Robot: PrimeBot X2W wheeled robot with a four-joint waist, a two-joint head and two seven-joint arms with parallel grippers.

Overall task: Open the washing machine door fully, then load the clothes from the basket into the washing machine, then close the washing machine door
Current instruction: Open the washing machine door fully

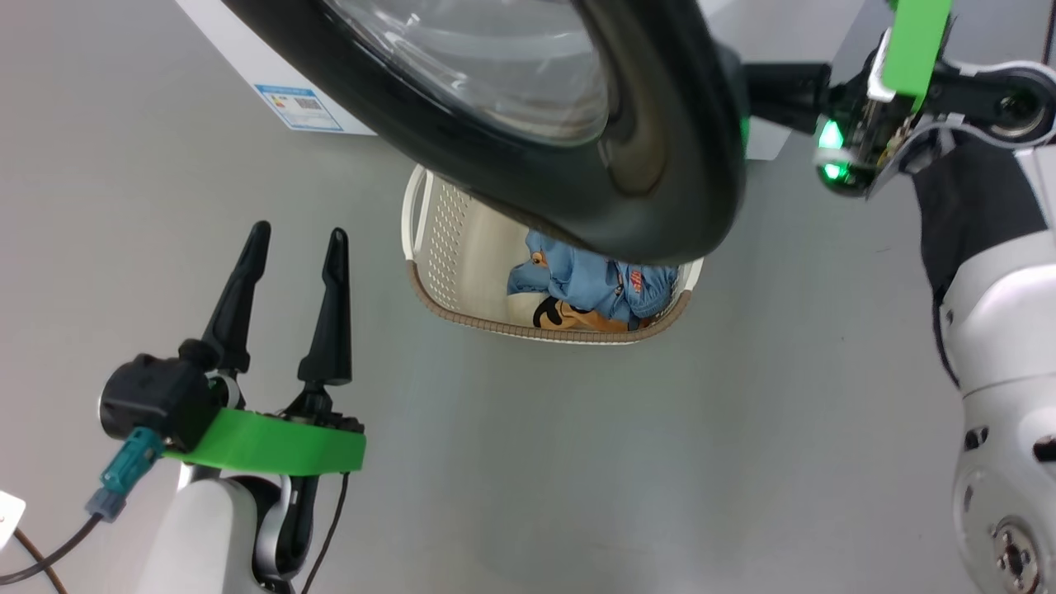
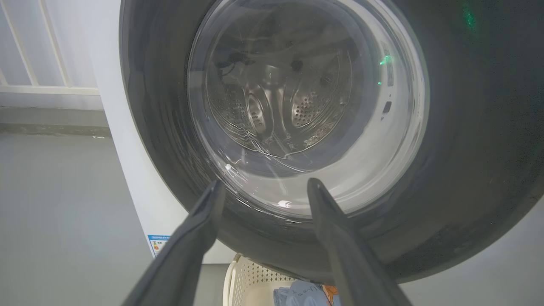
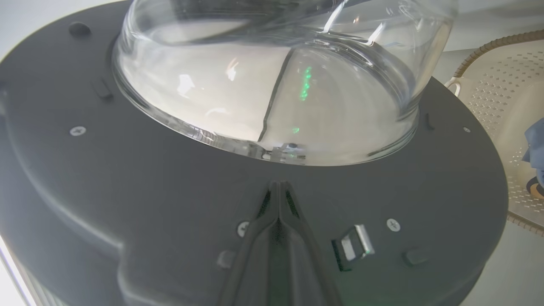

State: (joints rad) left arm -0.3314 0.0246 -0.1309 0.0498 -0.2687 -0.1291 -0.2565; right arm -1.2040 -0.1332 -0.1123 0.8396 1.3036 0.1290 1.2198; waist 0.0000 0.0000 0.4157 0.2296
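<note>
The washing machine door [image 1: 660, 165], glossy black rim around a clear glass bowl, stands swung out over the basket [image 1: 429, 289]. The white washing machine [image 1: 247, 58] carries a blue label. My right gripper [image 1: 767, 92] is shut, and its fingertips [image 3: 278, 189] rest against the door's dark inner face [image 3: 127, 178] just below the glass bowl [image 3: 272, 85], gripping nothing. My left gripper [image 1: 293, 239] hangs open and empty to the basket's left, facing the door's outer glass [image 2: 297, 106]. Light blue and orange clothes [image 1: 594, 280] lie in the cream basket, partly hidden by the door.
Grey floor [image 1: 660, 454] spreads around the basket. A metal latch [image 3: 357, 244] sits on the door's inner face right of my right fingers. The steel drum shows through the glass [image 2: 272, 102]. A white railing [image 2: 42, 63] stands left of the machine.
</note>
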